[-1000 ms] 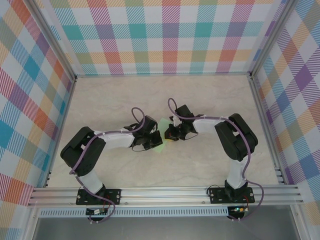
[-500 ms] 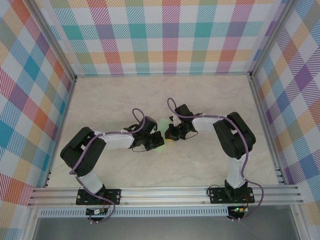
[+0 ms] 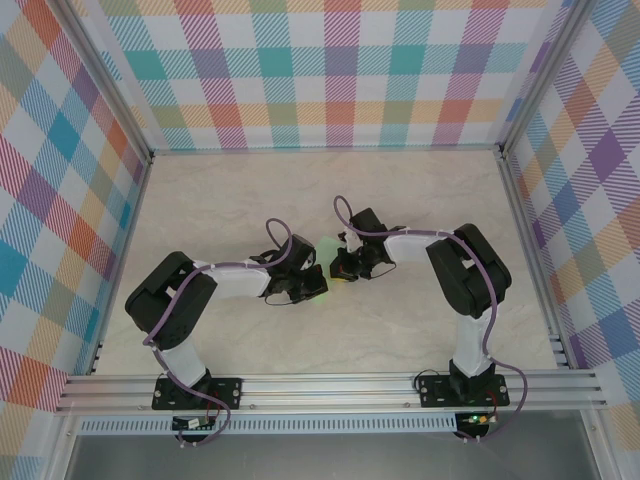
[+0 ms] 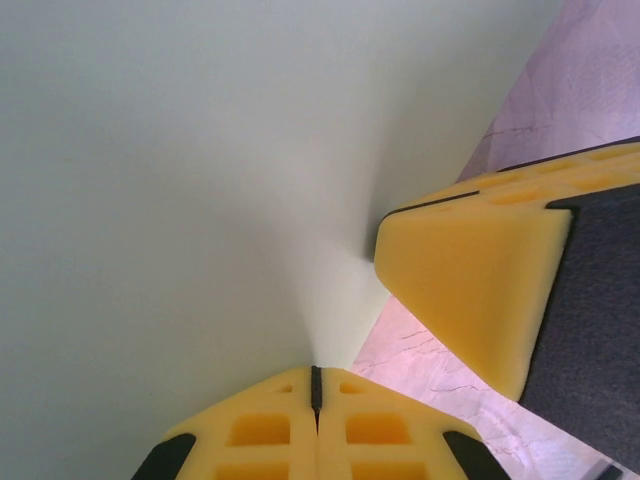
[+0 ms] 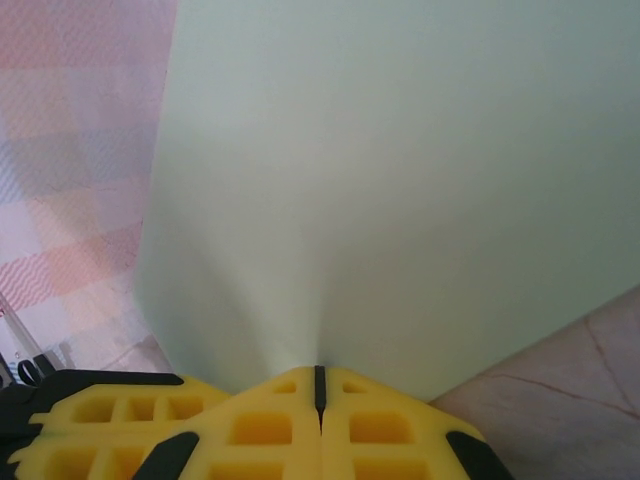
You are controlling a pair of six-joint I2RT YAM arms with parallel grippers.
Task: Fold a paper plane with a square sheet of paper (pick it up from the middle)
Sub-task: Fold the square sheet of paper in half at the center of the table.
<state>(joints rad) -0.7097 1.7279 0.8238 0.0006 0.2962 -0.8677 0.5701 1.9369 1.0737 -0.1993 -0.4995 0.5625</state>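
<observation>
Marble tabletop, paper sheet, left hand now nearer right hand.

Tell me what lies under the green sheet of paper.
Marbled table shows past the square sheet of paper, which the left end effector and right end effector pinch. The stretch beneath it is covered.

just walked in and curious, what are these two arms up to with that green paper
Both arms reach in to the middle of the table. The left gripper and the right gripper are each shut on the sheet of pale green paper, holding it between them. The wrist views show smooth paper with no sharp folds, so no plane shape yet.
</observation>
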